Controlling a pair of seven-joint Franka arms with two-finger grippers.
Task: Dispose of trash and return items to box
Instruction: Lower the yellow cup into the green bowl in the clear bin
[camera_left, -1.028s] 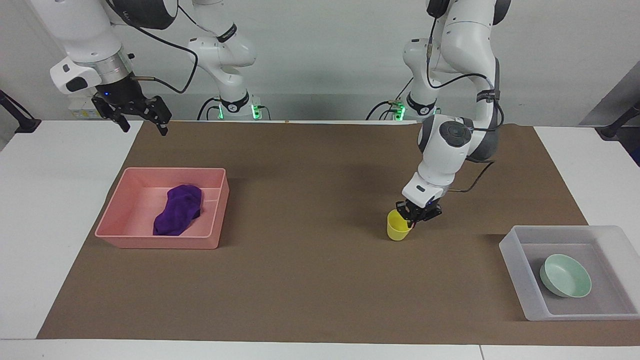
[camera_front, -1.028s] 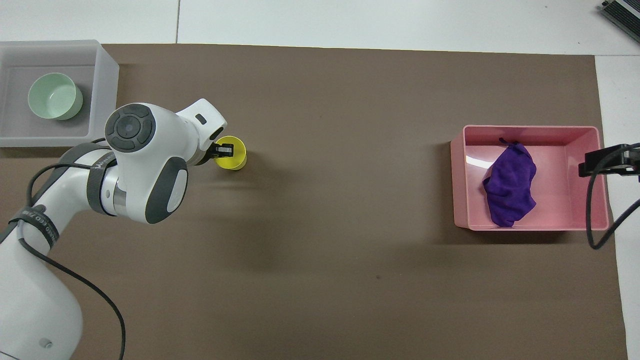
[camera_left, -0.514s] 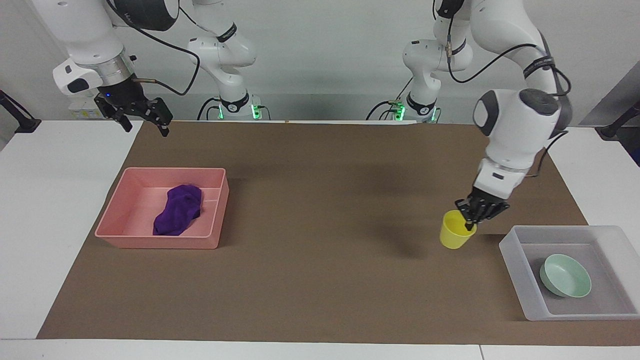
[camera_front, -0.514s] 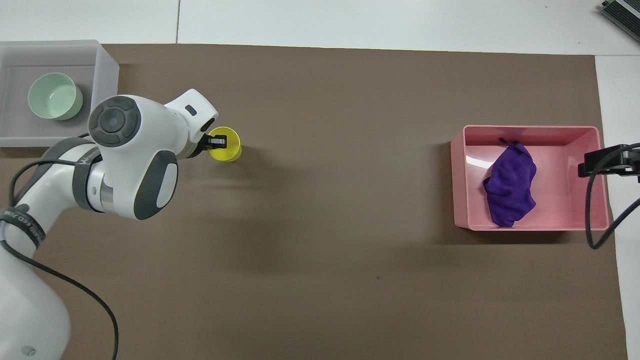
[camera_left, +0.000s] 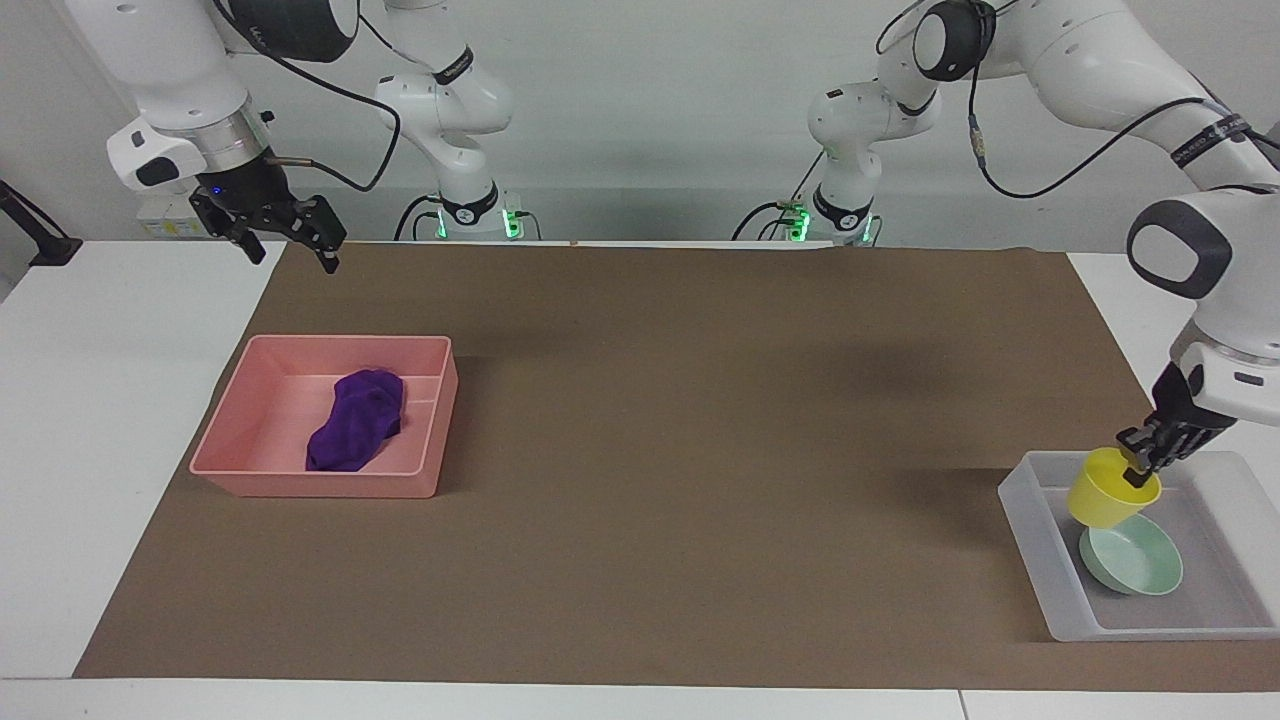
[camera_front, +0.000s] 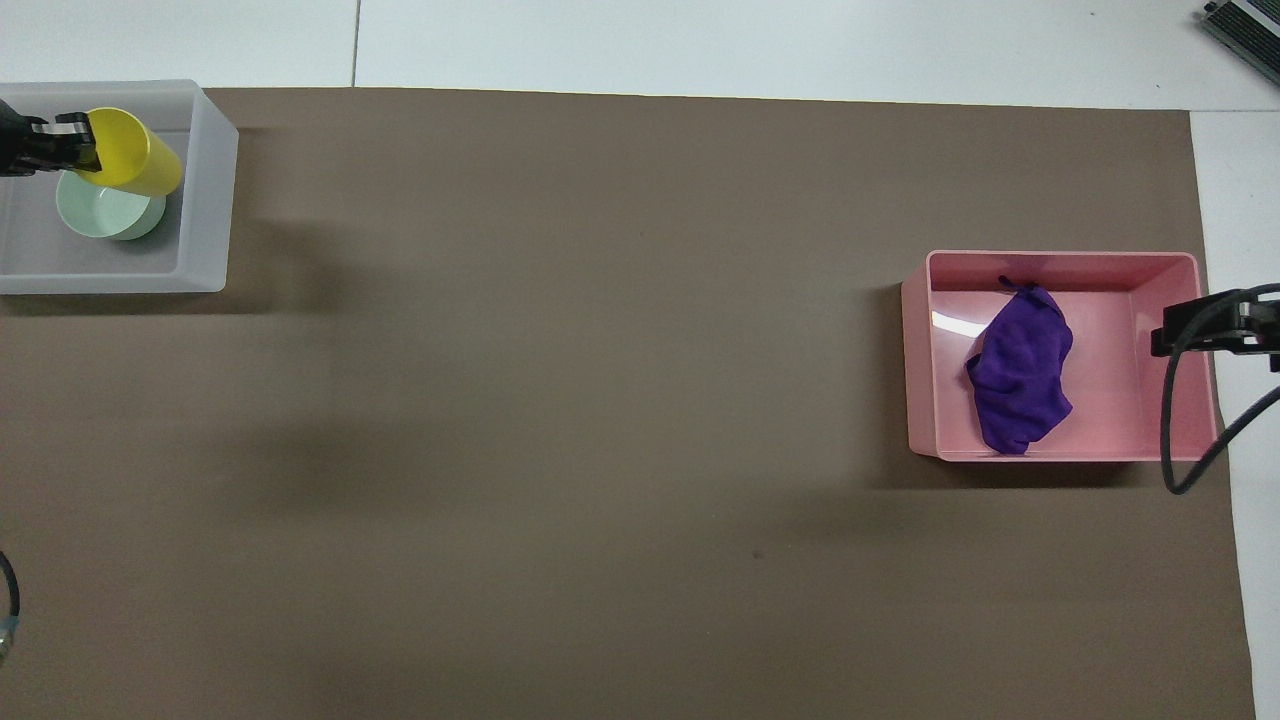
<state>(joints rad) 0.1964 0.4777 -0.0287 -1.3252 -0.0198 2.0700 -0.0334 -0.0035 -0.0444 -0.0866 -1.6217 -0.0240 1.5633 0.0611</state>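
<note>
A robotics lab: two white arms (camera_left: 450, 110) bolted at a white surface (camera_left: 110, 400) covered by a brown mat (camera_left: 640, 450), bare grey wall (camera_left: 650, 100), trailing cables (camera_left: 330, 100).

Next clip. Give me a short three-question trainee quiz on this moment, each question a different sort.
1. True or false: the purple cloth lies in the pink tray.
2. Which end effector holds the yellow cup? A) left end effector B) right end effector C) neither
3. Fill in: the cup hangs tilted over the translucent box, which already holds the mint-green ____.

Key
1. True.
2. A. It is shut on the cup's rim; the right end effector waits open, raised at the right arm's end of the table.
3. bowl
</note>
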